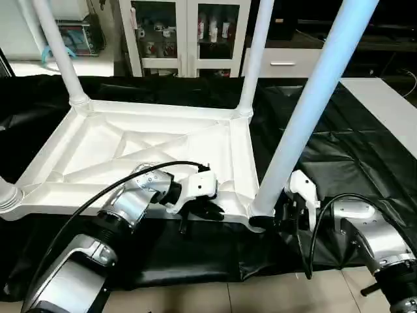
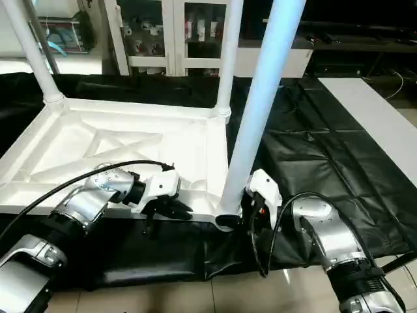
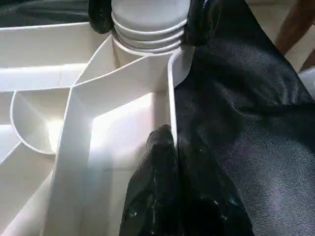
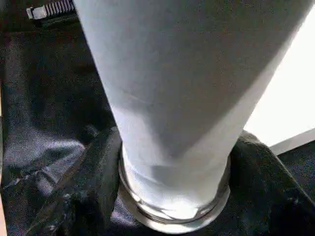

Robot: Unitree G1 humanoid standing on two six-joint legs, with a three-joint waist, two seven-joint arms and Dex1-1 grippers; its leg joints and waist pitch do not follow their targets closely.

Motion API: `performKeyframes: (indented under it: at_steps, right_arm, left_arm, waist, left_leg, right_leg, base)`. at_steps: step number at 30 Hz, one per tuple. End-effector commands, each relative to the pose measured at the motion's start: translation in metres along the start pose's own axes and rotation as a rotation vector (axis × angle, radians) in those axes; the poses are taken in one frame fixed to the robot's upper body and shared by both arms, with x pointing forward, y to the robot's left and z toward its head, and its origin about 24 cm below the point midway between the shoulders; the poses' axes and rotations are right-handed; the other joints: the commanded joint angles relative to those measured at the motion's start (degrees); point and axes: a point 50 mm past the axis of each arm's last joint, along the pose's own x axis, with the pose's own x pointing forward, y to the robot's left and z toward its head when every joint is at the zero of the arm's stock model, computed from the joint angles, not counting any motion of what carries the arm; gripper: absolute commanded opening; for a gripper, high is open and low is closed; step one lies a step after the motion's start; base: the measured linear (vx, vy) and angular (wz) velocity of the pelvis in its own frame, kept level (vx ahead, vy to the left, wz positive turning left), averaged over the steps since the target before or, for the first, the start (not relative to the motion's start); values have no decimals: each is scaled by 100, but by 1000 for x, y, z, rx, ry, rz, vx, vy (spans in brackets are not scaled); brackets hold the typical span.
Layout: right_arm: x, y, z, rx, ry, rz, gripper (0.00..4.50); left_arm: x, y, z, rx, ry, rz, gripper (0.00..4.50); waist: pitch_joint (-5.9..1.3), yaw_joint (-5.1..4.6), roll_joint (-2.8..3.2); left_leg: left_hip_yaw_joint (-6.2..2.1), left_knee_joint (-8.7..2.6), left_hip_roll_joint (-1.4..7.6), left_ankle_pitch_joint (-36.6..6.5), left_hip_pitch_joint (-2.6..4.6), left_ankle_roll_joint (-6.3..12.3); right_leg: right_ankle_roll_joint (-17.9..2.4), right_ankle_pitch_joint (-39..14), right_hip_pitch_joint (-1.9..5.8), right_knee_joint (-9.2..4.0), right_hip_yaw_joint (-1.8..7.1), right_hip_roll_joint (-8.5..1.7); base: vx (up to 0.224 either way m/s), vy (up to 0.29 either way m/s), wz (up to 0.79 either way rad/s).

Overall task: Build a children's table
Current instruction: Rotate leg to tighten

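The children's table lies upside down on the black-draped work table (image 1: 345, 150). Its white tabletop (image 1: 130, 140) shows the X-ribbed underside. Legs stand in the far left socket (image 1: 58, 52), the far right socket (image 1: 257, 52) and the near left corner (image 1: 6, 194). A fourth leg (image 1: 306, 111) rises from the near right socket. My left gripper (image 1: 208, 212) is shut on the tabletop's near rim (image 3: 171, 88), one finger on each side of the thin wall. My right gripper (image 1: 270, 218) hugs the base of the near right leg (image 4: 172, 98), a finger (image 4: 98, 162) pressed on either side.
The work table's near edge runs just below both grippers, with tiled floor (image 1: 228, 293) beyond it. A white cabinet with glass doors (image 1: 189, 32) stands behind the table. A light table surface (image 1: 391, 111) lies at the right. A black cable (image 1: 130, 176) arcs over my left forearm.
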Motion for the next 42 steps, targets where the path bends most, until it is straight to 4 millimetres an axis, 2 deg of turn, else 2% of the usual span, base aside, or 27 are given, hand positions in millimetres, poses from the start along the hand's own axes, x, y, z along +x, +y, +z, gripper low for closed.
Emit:
performKeyframes:
  at_steps: [1, 3, 4, 6, 9, 12, 13, 15, 16, 17, 18, 19, 20, 22, 24, 26, 28, 29, 32, 34, 35, 36, 37, 38, 39, 41, 42]
  right_arm:
    - [5, 2, 3, 6, -19, 32, 273]
    - [9, -2, 0, 43, -33, -37, 273]
    - [15, -8, -2, 88, -62, -146, 273]
    - [21, -14, -3, 135, -95, -249, 272]
    - [32, -18, -3, 218, -161, -374, 272]
    - [48, -23, -1, 254, -171, -575, 272]
    - [54, -25, 0, 282, -176, -635, 272]
    - [61, -28, 2, 315, -185, -700, 272]
    - [61, -28, 2, 315, -185, -700, 272]
    - [66, -31, 5, 371, -218, -759, 272]
    - [71, -38, 9, 436, -245, -932, 272]
    - [71, -38, 9, 436, -245, -932, 272]
    - [76, -39, 12, 457, -254, -974, 272]
    - [85, -39, 22, 413, -271, -1018, 272]
    - [95, -35, 38, 316, -334, -998, 272]
    - [106, -25, 56, 272, -463, -879, 272]
    - [109, -22, 61, 278, -512, -830, 272]
    - [111, -20, 65, 328, -572, -775, 272]
    - [104, -21, 64, 298, -588, -772, 307]
    - [95, -24, 63, 251, -584, -792, 328]
    - [87, -27, 61, 232, -583, -805, 347]
    - [85, -27, 61, 227, -582, -809, 347]
    - [83, -28, 61, 223, -581, -812, 355]
    - [75, -29, 59, 190, -574, -801, 367]
    - [67, -30, 56, 154, -544, -779, 367]
    - [63, -31, 54, 131, -524, -762, 387]
    - [54, -30, 50, 90, -486, -712, 398]
  left_arm:
    - [21, -22, -22, -49, 123, -154, 0]
    - [23, -23, -22, -64, 116, -149, 0]
    - [26, -22, -20, -74, 95, -129, 0]
    - [29, -19, -18, -82, 82, -95, 0]
    - [35, -10, -13, -102, 66, 10, 0]
    - [44, 6, -4, -135, 57, 197, 0]
    - [47, 13, 0, -156, 51, 277, 0]
    - [49, 21, 4, -189, 47, 388, 0]
    - [49, 21, 4, -189, 47, 388, 0]
    - [48, 30, 6, -204, 51, 511, 0]
    - [44, 42, 13, -220, 36, 685, 0]
    - [44, 42, 13, -220, 36, 685, 0]
    - [41, 48, 17, -201, 29, 768, 0]
    - [38, 54, 24, -156, 23, 851, 0]
    - [37, 58, 28, -131, 16, 894, 0]
    - [34, 61, 31, -120, 2, 915, 0]
    - [33, 61, 31, -112, 1, 917, 0]
    - [33, 61, 30, -103, 2, 904, 0]
    - [31, 59, 27, -65, 17, 865, 0]
    - [33, 55, 23, -41, 19, 802, 0]
    - [35, 51, 20, -38, 20, 755, 0]
    - [35, 51, 19, -39, 21, 745, 0]
    - [35, 50, 18, -40, 21, 735, 0]
    - [37, 45, 14, -51, 20, 664, 0]
    - [38, 42, 10, -64, 24, 617, 0]
    - [38, 39, 8, -70, 27, 586, 0]
    - [39, 35, 3, -99, 33, 517, 0]
  waist:
    - [-270, -9, -55]
    - [-271, -16, -48]
    - [-264, -30, -37]
    - [-235, -74, -29]
    - [-222, -198, -63]
    - [-215, -284, -34]
    - [-222, -343, -17]
    - [-222, -415, -50]
    - [-224, -413, -31]
    - [-230, -451, -15]
    - [-223, -479, -10]
    - [-223, -479, -10]
    - [-245, -478, -24]
    - [-285, -458, -37]
    - [-292, -403, -32]
    - [-308, -369, -84]
    - [-322, -309, -73]
    - [-328, -259, -94]
    - [-336, -212, -87]
    - [-394, -178, -123]
    - [-388, -204, -137]
    - [-376, -215, -121]
    - [-391, -231, -77]
    - [-390, -226, -58]
    - [-377, -197, -58]
    - [-360, -121, -77]
    - [-343, -102, -56]
  left_leg:
    - [-86, -451, 191, -1602, 25, 243]
    - [-82, -449, 190, -1596, 33, 218]
    - [-84, -459, 184, -1666, 26, 193]
    - [-105, -489, 175, -1976, 37, 60]
    - [-207, -517, 159, -2659, 53, -158]
    - [-243, -500, 141, -2988, 105, -202]
    - [-273, -509, 133, -3073, 93, -244]
    - [-322, -526, 121, -3148, 53, -217]
    - [-327, -523, 114, -3151, 62, -193]
    - [-349, -530, 99, -3107, 44, -97]
    - [-345, -533, 94, -3082, 49, -104]
    - [-345, -533, 94, -3082, 49, -104]
    - [-328, -496, 65, -3073, 89, -65]
    - [-296, -499, 71, -2541, -12, 82]
    - [-234, -491, 82, -2170, -30, 171]
    - [-188, -467, 68, -1922, -58, 314]
    - [-157, -442, 77, -1563, -72, 481]
    - [-124, -420, 81, -1401, -72, 671]
    - [-98, -384, 87, -1157, -66, 769]
    - [-74, -340, 81, -674, -110, 923]
    - [-96, -327, 64, -545, -218, 1022]
    - [-111, -341, 66, -512, -232, 1030]
    - [-92, -320, 93, -452, -141, 1036]
    - [-77, -308, 94, -403, -99, 1048]
    - [-50, -299, 98, -336, -71, 1067]
    - [-27, -309, 113, -485, -58, 1039]
    - [-25, -320, 105, -574, -50, 1010]
  right_leg:
    - [-1239, -1785, 197, -373, 200, -290]
    - [-1239, -1812, 183, -383, 206, -295]
    - [-1226, -1884, 175, -392, 202, -288]
    - [-1109, -2297, 140, -444, 188, -283]
    - [-732, -3237, 127, -538, 117, -294]
    - [-542, -3586, 53, -626, 62, -293]
    - [-499, -3595, 72, -634, 16, -283]
    - [-397, -3658, 141, -684, -61, -288]
    - [-396, -3644, 139, -693, -60, -295]
    - [-484, -3423, 149, -711, -44, -306]
    - [-560, -3287, 98, -710, -32, -293]
    - [-560, -3287, 98, -710, -32, -293]
    - [-597, -3276, 83, -727, -40, -294]
    - [-751, -2753, 141, -661, 29, -319]
    - [-926, -2209, 122, -607, 79, -316]
    - [-1031, -1972, 156, -563, 96, -324]
    - [-1118, -1676, 166, -505, 113, -320]
    - [-1178, -1568, 161, -479, 111, -322]
    - [-1288, -1322, 137, -422, 120, -315]
    - [-1377, -697, 202, -299, 120, -299]
    - [-1299, -486, 247, -235, 123, -306]
    - [-1256, -535, 251, -244, 114, -305]
    - [-1329, -523, 190, -253, 124, -303]
    - [-1417, -458, 164, -253, 131, -288]
    - [-1565, -230, 156, -230, 143, -255]
    - [-1623, -294, 168, -233, 150, -256]
    - [-1611, -426, 167, -256, 149, -254]
  base:
    - [0, 0, 0]
    - [0, 0, 0]
    - [0, 0, 0]
    - [0, 0, 0]
    - [0, 0, 0]
    - [0, 0, 0]
    - [-55, 25, -7]
    - [-59, 37, -15]
    - [0, 0, 0]
    - [0, 0, 0]
    - [0, 0, 0]
    - [0, 0, 0]
    - [0, 0, 0]
    - [0, 0, 0]
    - [0, 0, 0]
    - [0, 0, 0]
    - [0, 0, 0]
    - [0, 0, 0]
    - [37, -26, 3]
    - [27, -20, 2]
    - [0, 0, 0]
    - [0, 0, 0]
    - [0, 0, 0]
    - [54, -20, 2]
    - [54, -20, 2]
    - [0, 0, 0]
    - [0, 0, 0]
